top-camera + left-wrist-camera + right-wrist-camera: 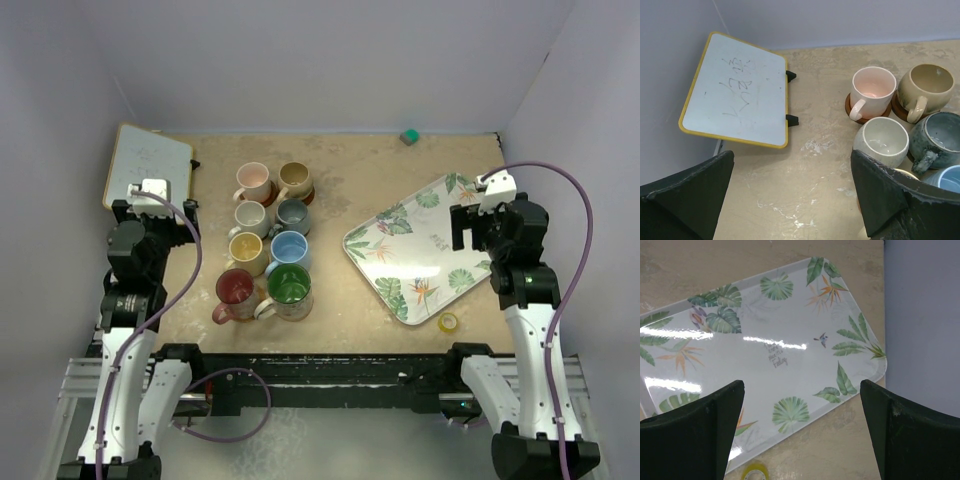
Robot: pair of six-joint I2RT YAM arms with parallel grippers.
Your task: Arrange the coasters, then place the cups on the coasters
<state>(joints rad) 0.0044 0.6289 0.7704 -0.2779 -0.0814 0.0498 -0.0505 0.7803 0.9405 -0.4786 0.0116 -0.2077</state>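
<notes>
Several cups stand in two columns left of the table's centre: pink (252, 182), tan (294, 179), grey (251, 218), slate (294, 215), yellow (246, 250), light blue (290, 249), red (236, 291) and green (288, 290). Brown coasters show as edges under the pink, tan, slate and yellow cups. My left gripper (792, 160) hangs open over bare table, left of the cups. Over the tray's near right edge, my right gripper (802, 387) is open and empty.
A leaf-patterned tray (400, 308) lies at an angle on the right. A yellow tape roll (449, 322) sits by its near corner. A yellow-framed whiteboard (148, 165) rests at the far left, and a small green block (409, 135) by the back wall.
</notes>
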